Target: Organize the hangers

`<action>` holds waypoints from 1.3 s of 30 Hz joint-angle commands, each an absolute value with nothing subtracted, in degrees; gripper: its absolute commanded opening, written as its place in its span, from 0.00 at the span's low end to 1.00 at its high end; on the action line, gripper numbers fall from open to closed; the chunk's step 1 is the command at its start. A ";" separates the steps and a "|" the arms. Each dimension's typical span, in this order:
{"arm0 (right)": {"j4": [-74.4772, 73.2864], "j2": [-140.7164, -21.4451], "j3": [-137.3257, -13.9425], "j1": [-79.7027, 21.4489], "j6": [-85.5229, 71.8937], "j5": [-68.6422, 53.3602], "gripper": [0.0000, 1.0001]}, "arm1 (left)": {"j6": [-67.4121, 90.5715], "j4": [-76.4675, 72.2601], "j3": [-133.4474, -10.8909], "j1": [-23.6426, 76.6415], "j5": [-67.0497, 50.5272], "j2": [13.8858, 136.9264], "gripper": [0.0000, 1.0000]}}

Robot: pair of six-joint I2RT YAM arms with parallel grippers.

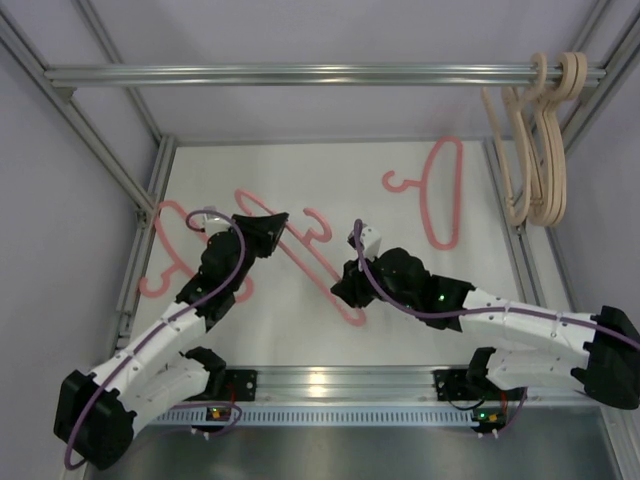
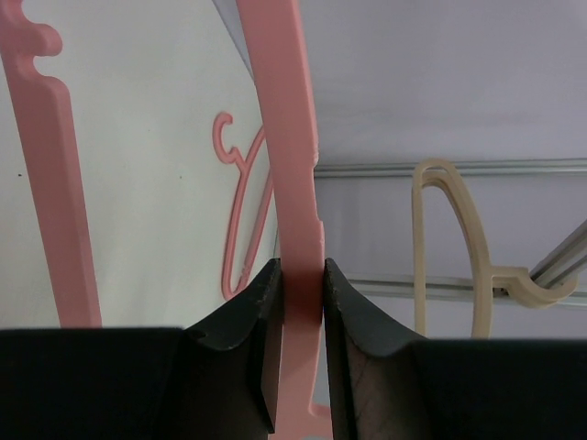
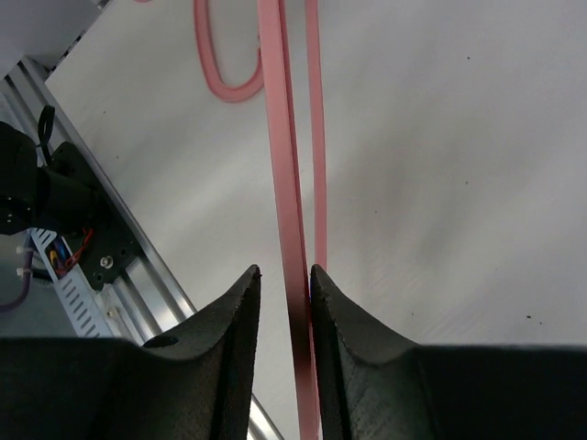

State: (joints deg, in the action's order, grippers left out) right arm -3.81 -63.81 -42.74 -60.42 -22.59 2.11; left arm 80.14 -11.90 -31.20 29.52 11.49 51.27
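Now my left gripper [image 2: 301, 302] pinches one pink hanger [image 1: 320, 268] in the middle of the table [image 1: 480, 320], and my right gripper is loose around it. I think two holds would keep it steady for lifting to the far rail [image 1: 300, 73], where tan hangers [image 1: 540, 150] hang on the right.

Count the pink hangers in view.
3: one at the table's left edge, one in the middle held by the left end effector, one lying at right. Arms may hide more.

A pink hanger [image 3: 284, 183] is edge-on between the slightly open jaws of the right gripper [image 3: 286, 289], its two thin bars running away over the white worktop [image 3: 440, 165]. A curved pink hook [image 3: 225, 64] is seen beside it at the top. An aluminium rail [image 3: 128, 275] is seen at left.
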 commanded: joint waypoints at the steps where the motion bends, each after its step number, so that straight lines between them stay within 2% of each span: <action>1: 7.54 -62.14 -40.17 -59.94 -22.41 2.37 0.27 | 85.43 -13.97 -30.24 29.53 13.88 49.66 0.00; 8: 14.14 -63.63 -37.00 -60.03 -21.10 2.11 0.27 | 88.42 -13.97 -29.71 29.62 15.03 48.08 0.00; 11: 15.29 -63.90 -36.47 -60.12 -20.57 3.42 0.20 | 89.38 -13.97 -29.79 29.53 14.94 47.64 0.00; 14: 15.29 -63.90 -36.21 -60.12 -20.04 5.09 0.08 | 90.44 -14.06 -29.44 29.62 14.85 47.37 0.00; 15: 15.03 -63.72 -36.12 -60.12 -19.87 5.45 0.00 | 90.96 -14.06 -29.18 29.62 14.77 47.20 0.00; 19: 12.66 -61.35 -35.95 -60.12 -19.34 7.64 0.00 | 91.41 -14.15 -28.21 29.62 14.33 46.32 0.02; 20: 11.70 -59.87 -36.12 -60.03 -19.25 8.26 0.00 | 91.23 -13.63 -28.13 29.62 14.50 46.14 0.09; 21: 10.21 -58.98 -36.38 -59.94 -19.07 8.96 0.00 | 90.71 -13.10 -28.13 29.62 14.68 45.53 0.26; 23: 4.15 -56.97 -38.40 -59.77 -18.55 11.07 0.00 | 89.83 -12.05 -28.13 29.53 15.29 44.83 0.47; 24: 1.61 -56.34 -39.28 -59.33 -18.46 12.03 0.00 | 88.61 -11.43 -28.30 29.53 15.90 44.04 0.63; 27: -7.98 -53.71 -42.53 -57.32 -18.28 13.27 0.00 | 84.66 -7.84 -29.44 29.53 17.22 42.37 0.78; 28: -10.35 -53.18 -44.28 -56.61 -18.37 13.01 0.00 | 83.25 -6.52 -30.92 29.44 18.44 42.10 0.86; 32: -22.29 -50.37 -49.38 -53.79 -18.11 12.57 0.00 | 74.46 -0.98 -35.76 29.53 20.74 41.75 0.91; 39: -38.12 -50.10 -65.01 -47.56 -16.88 13.45 0.00 | 47.33 14.22 -50.68 29.44 26.27 46.48 0.98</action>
